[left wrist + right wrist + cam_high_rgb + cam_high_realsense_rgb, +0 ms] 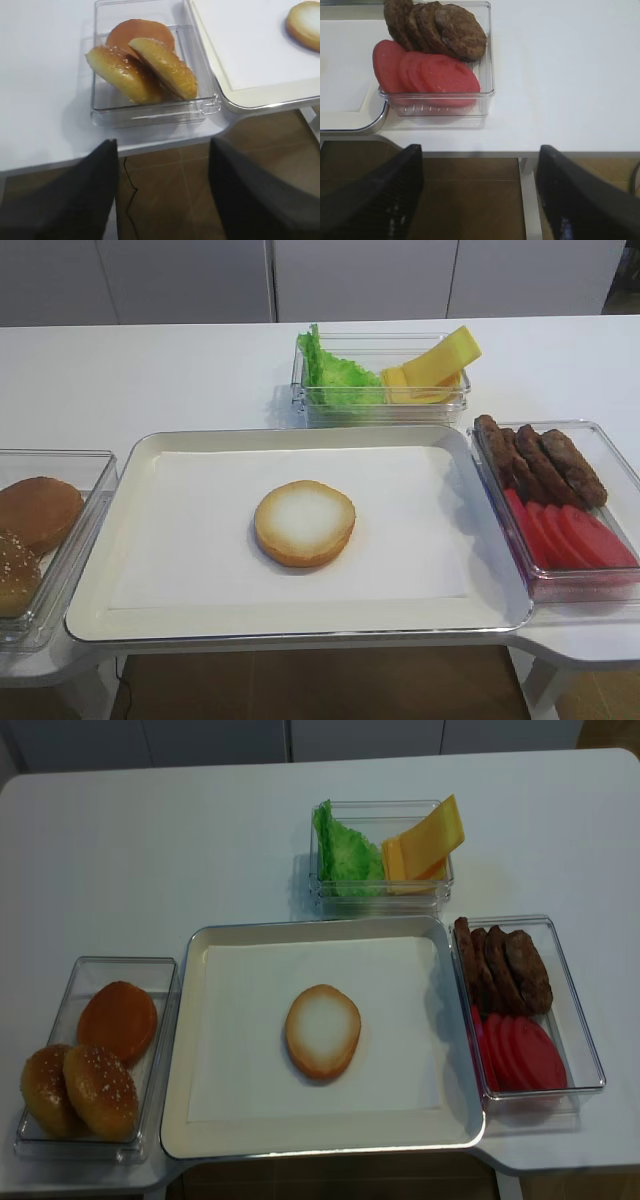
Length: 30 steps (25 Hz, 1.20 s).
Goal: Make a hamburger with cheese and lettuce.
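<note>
White table holds it all. Far left, a clear box of brown buns sits just ahead of the left gripper, its fingers spread wide, holding nothing. To its right, the hamburger bun half lies on the tray. Farther back are lettuce and cheese. Ahead and left of the right gripper, also wide and empty, sits a box of patties and tomato slices.

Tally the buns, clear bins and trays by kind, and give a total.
Flat bun half: 1
Domed buns: 3
Clear bins: 3
Tray: 1
Total: 8
</note>
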Each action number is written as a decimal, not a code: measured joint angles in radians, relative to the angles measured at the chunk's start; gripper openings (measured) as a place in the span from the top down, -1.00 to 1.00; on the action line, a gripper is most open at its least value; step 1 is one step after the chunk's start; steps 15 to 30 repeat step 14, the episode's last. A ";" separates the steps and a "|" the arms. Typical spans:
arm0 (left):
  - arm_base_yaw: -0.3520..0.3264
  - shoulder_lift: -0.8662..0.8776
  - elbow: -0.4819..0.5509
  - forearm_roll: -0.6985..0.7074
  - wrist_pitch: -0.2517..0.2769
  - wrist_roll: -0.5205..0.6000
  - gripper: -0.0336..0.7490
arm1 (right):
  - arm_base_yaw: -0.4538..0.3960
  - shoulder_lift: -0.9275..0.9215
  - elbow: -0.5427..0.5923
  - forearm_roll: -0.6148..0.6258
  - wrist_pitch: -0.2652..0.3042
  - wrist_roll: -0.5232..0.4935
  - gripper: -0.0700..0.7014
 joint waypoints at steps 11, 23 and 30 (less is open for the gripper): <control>0.087 0.000 0.000 0.000 0.000 0.000 -0.17 | 0.000 0.000 0.000 0.000 0.000 0.000 -0.61; 0.087 0.000 0.000 0.000 0.000 0.000 -0.16 | 0.000 0.000 0.000 0.000 0.000 0.000 -0.61; 0.087 0.000 0.000 0.000 0.000 0.000 -0.16 | 0.000 0.000 0.000 0.000 0.000 0.000 -0.61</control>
